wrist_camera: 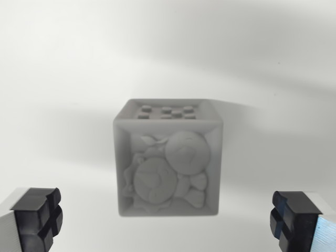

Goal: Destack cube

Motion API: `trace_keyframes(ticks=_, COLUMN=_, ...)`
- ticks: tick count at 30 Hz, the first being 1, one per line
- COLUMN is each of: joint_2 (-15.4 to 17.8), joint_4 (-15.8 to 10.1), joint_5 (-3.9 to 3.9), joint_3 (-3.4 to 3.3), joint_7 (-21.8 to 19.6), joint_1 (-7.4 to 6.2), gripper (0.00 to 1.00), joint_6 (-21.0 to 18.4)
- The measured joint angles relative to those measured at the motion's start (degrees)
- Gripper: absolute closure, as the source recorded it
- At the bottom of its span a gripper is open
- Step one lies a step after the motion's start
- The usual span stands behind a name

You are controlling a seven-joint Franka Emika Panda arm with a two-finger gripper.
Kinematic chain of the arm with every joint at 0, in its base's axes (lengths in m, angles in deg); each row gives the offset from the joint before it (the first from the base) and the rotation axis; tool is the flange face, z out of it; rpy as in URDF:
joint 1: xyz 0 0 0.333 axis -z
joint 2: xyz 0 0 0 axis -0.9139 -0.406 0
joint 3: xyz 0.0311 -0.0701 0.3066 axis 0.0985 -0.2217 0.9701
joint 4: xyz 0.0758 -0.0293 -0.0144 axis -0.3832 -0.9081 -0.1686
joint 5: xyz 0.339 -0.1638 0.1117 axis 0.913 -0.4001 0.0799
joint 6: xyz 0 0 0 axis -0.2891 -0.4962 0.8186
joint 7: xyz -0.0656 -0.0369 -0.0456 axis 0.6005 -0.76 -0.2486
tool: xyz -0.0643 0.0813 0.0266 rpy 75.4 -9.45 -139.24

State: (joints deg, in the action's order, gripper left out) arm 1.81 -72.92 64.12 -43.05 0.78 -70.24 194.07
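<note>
Retreat step: the gripper point(170, 220), jaws spread wide and holding nothing, frames the grey cube point(168, 160); next, judged, it must back away from the cube with its jaws still open.

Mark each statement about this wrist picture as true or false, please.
1. The fingers are apart, with nothing between them. True.
2. The grey cube is held by the gripper. False: it sits beyond the fingers, untouched.
3. The cube's top carries raised studs. True.
4. The cube's front face is smooth. False: it bears a relief of rounded shapes.
5. A second cube lies beside it. False: only one cube shows.
</note>
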Motion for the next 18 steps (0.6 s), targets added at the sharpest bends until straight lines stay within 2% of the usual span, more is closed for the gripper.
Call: trace_keyframes(ticks=18, joint_2=11.8, joint_4=-0.4, joint_5=0.57, joint_3=0.02, joint_7=0.4, joint_1=-0.03, gripper=0.0, joint_6=-11.4)
